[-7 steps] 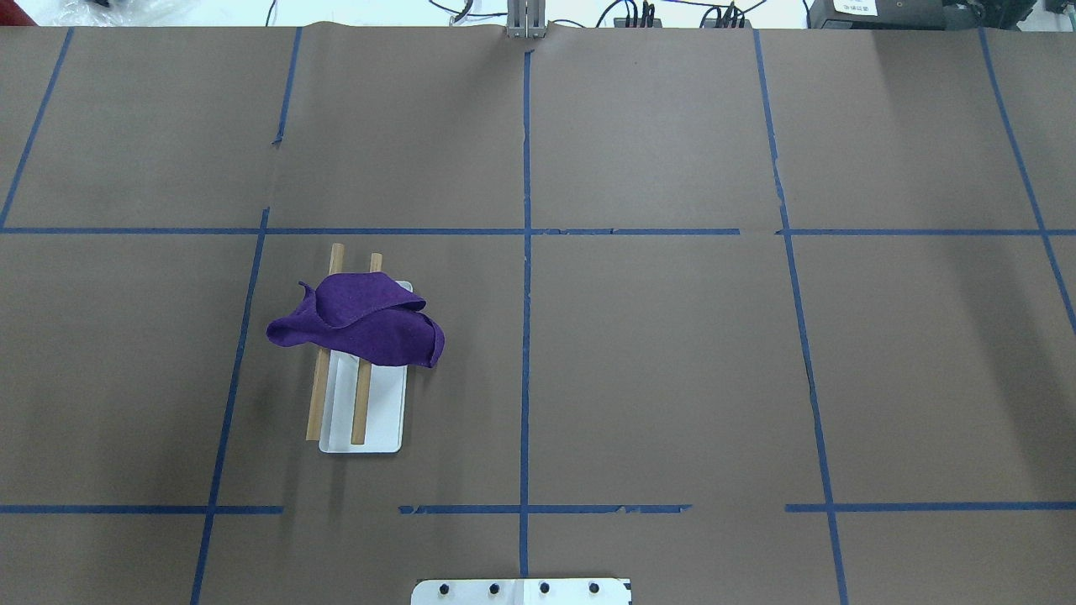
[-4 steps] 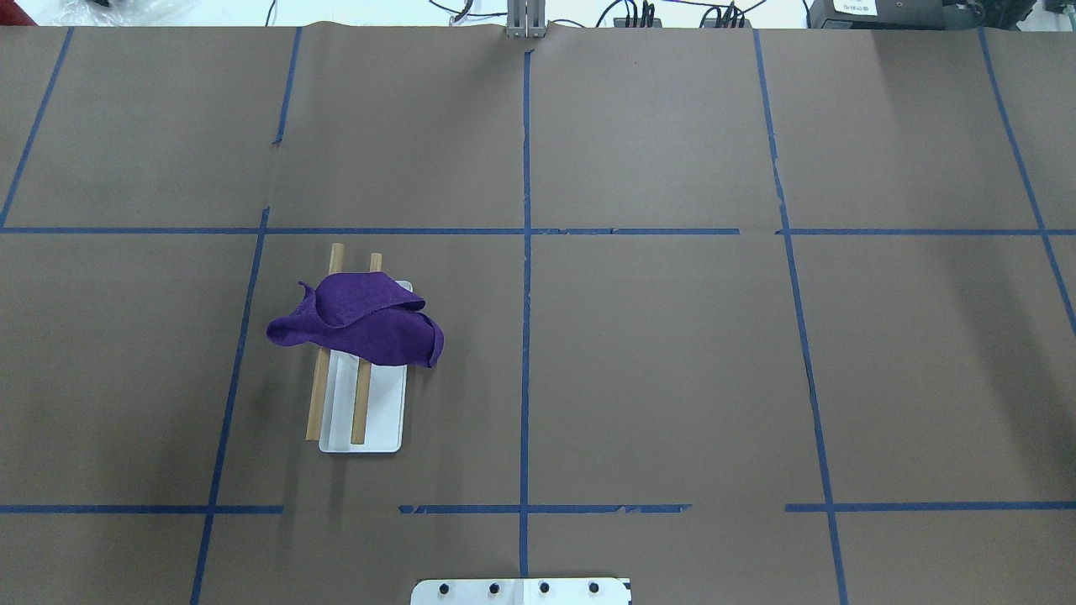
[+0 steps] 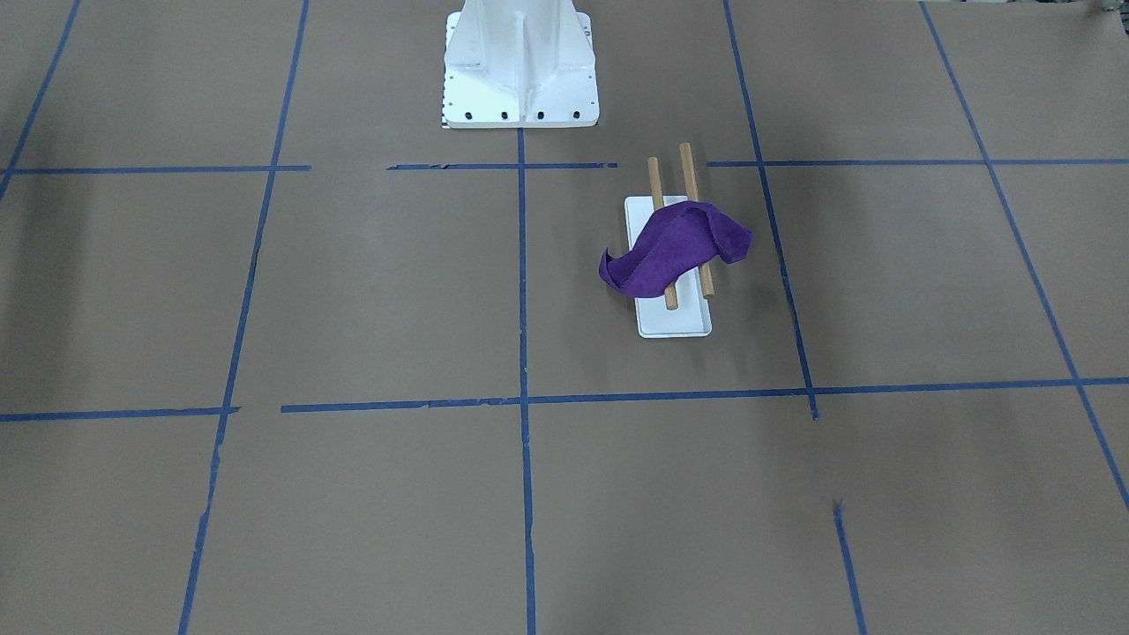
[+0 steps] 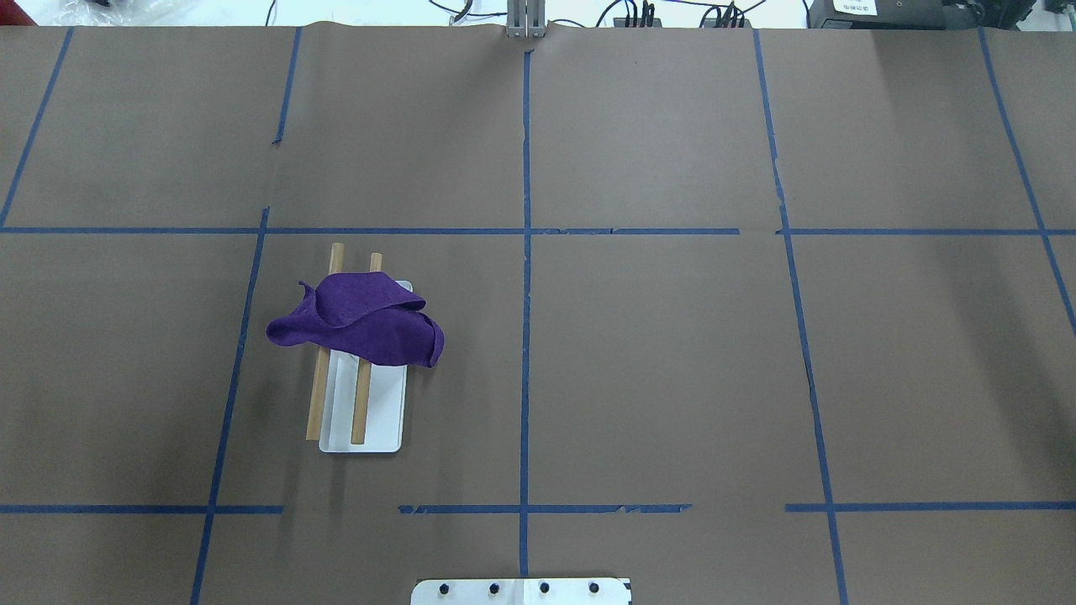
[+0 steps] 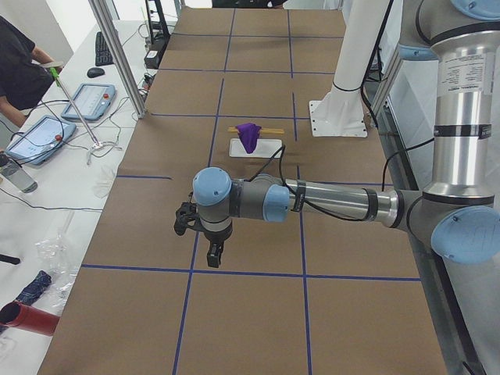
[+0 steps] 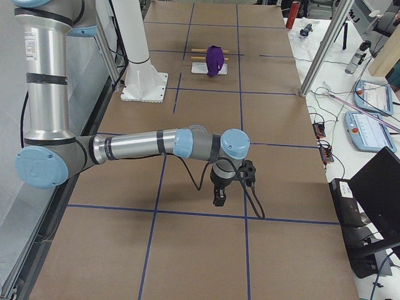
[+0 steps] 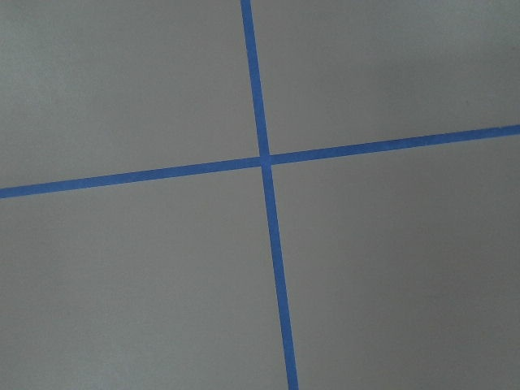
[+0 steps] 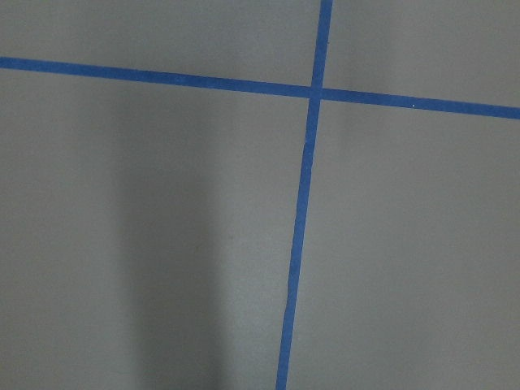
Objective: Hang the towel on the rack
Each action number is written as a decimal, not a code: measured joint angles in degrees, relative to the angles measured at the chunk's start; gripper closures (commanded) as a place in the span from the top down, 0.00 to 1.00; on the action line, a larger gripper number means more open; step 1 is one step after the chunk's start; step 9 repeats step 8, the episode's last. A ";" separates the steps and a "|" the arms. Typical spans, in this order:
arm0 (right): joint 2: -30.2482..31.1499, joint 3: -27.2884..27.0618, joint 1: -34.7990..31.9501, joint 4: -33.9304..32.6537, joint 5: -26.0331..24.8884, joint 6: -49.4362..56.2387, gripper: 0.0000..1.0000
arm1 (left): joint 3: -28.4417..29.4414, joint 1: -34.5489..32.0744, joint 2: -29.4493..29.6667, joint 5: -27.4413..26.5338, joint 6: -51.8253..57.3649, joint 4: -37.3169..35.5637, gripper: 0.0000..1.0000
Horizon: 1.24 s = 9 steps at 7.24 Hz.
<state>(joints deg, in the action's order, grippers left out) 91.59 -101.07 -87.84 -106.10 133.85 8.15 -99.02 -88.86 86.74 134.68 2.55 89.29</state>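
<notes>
The purple towel (image 4: pixel 361 323) lies bunched across both wooden dowels of the rack (image 4: pixel 380 420), whose white base sits left of the table's middle. Towel (image 3: pixel 675 249) and rack (image 3: pixel 676 323) also show in the front-facing view, and the towel shows small in both side views (image 5: pixel 248 135) (image 6: pixel 214 57). My left gripper (image 5: pixel 215 255) hangs over bare paper far from the rack, seen only in the exterior left view; I cannot tell its state. My right gripper (image 6: pixel 219 199) shows only in the exterior right view, far from the rack; I cannot tell its state.
Brown paper with a blue tape grid (image 4: pixel 526 231) covers the table. The white robot pedestal (image 3: pixel 519 66) stands at the table's edge. Both wrist views show only paper and tape crossings (image 7: pixel 264 158) (image 8: pixel 314 91). A bench with tablets (image 5: pixel 86 101) runs along the table's long side opposite the arms.
</notes>
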 measured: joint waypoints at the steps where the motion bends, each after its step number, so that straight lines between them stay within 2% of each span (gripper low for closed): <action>1: 0.00 0.00 0.03 0.01 0.03 -0.04 1.00 | 0.00 0.00 -0.10 0.02 -0.05 -0.01 1.00; 9: 0.08 -0.12 0.04 0.10 0.41 -0.33 1.00 | 1.30 2.53 1.06 -0.14 -0.09 1.62 1.00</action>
